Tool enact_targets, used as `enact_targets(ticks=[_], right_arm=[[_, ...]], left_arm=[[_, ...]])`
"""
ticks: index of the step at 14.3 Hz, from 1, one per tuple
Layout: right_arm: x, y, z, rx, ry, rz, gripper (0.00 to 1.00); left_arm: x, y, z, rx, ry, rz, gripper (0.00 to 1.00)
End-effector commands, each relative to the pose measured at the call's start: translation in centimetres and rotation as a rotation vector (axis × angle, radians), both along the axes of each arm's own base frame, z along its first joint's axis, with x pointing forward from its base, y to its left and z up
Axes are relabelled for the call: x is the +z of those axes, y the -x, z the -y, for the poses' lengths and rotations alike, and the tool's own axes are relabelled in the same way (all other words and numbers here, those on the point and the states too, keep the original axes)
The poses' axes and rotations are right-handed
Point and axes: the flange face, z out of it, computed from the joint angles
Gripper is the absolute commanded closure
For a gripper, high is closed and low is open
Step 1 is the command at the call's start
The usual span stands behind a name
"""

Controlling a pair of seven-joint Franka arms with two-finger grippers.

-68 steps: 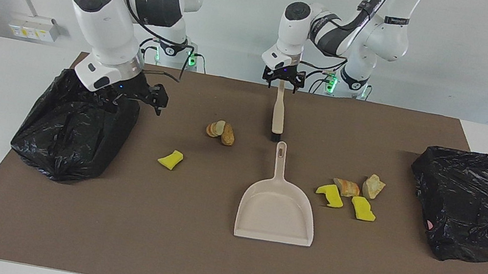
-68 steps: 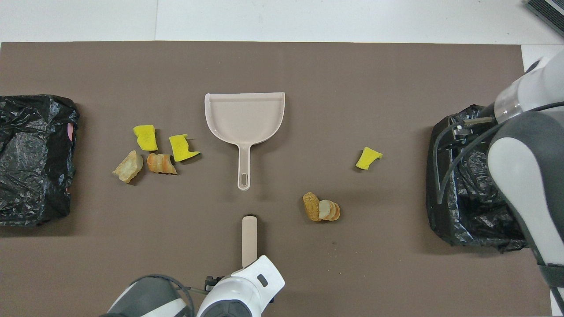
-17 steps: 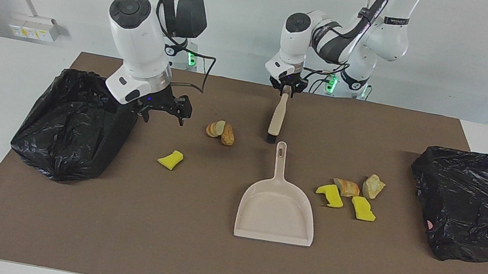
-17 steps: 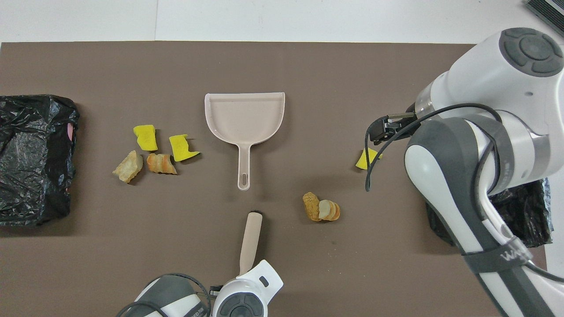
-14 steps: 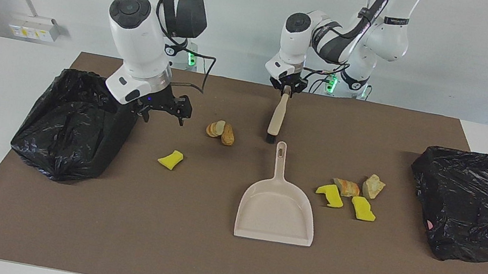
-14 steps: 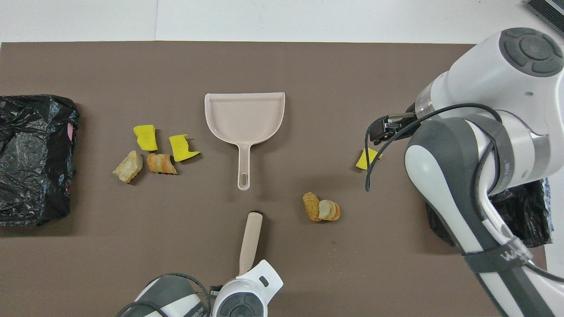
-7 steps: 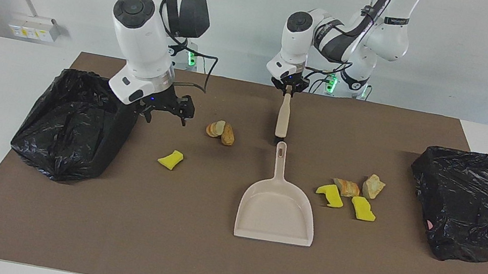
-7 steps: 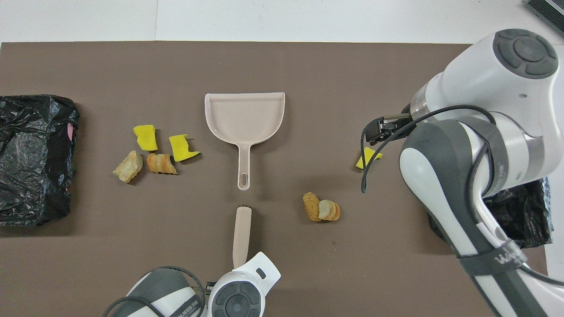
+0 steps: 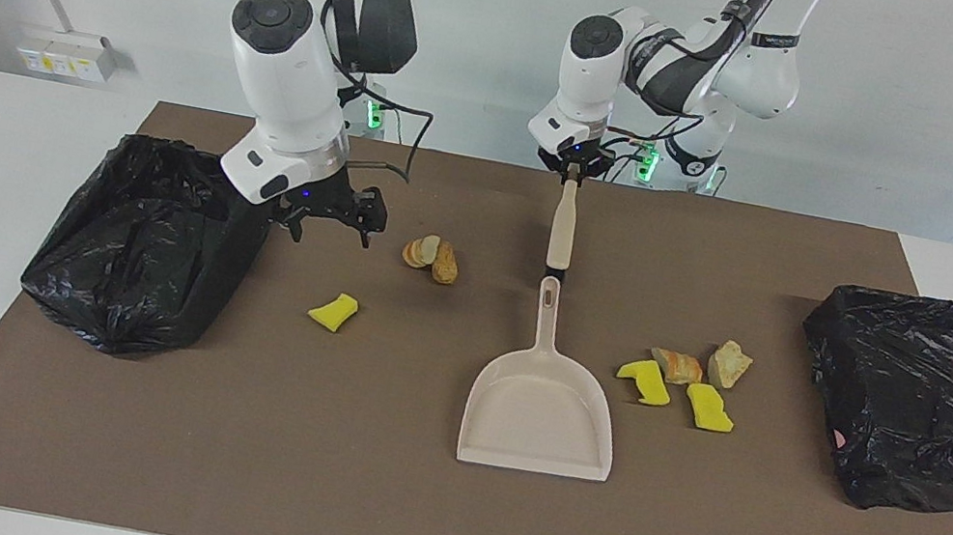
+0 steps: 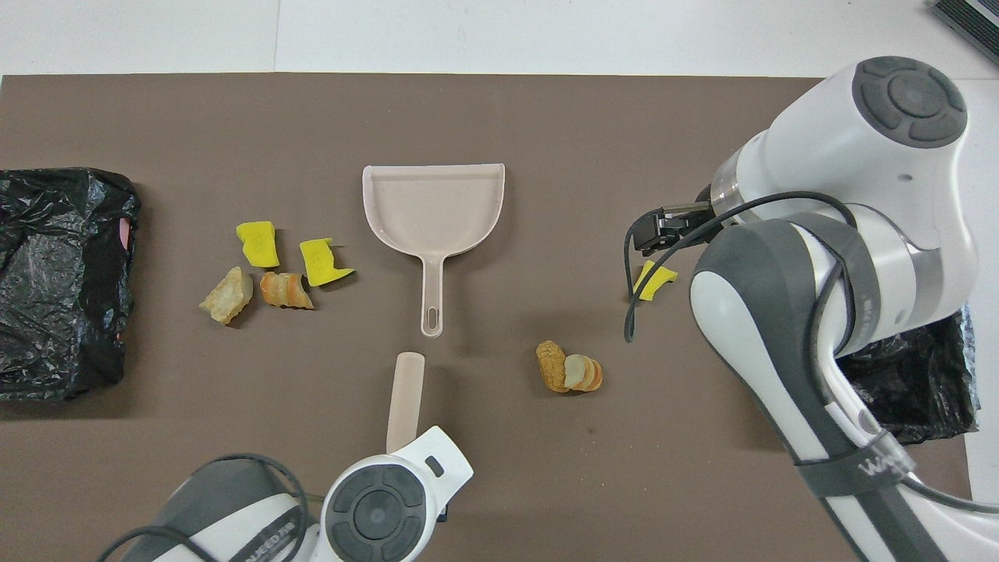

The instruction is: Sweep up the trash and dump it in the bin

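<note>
Beige brush [image 9: 563, 224] hung from the left tool [image 9: 573, 170], clenched on the handle tip, bristles down just above the dustpan [image 9: 540, 411] handle, probably staged for sweeping. Right tool [image 9: 330, 212] was spread wide and empty, up over the brown mat [image 9: 357, 501] beside a black bin bag [image 9: 142, 248], likely heading for the pan. Trash all lay loose on the worktop: four scraps [image 9: 680, 379] at the left arm's end beside the pan, bread pieces [image 9: 431, 258] and one yellow chunk [image 9: 332, 311] toward the right arm's. Second bag [image 9: 919, 400] sat untouched.

Right arm [image 10: 819, 312] hides most of bin bag [image 10: 913, 382] overhead; brush [image 10: 406, 398] grip end under left arm [image 10: 382, 499].
</note>
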Motion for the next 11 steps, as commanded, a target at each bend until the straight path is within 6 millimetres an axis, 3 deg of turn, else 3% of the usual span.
enact_targets(ticks=[1,4,8,11], right_arm=[[-1.0,0.3,-3.4,-0.034,-0.027,0.038,0.0],[-2.5,0.6,-8.2,-0.084,-0.041,0.08,0.0],[-6.3,0.8,-15.1,-0.092,-0.064,0.114,0.0],[-8.6,1.2,-21.0,-0.146,-0.058,0.152,0.0]], left_arm=[[2.9,-2.4,-4.2,0.005,0.0,0.006,1.0],[5.1,-6.9,-9.9,0.063,0.055,0.041,1.0],[4.1,-13.0,-18.2,0.236,0.097,0.147,1.0],[2.3,-15.7,-23.2,0.219,0.122,0.174,1.0]])
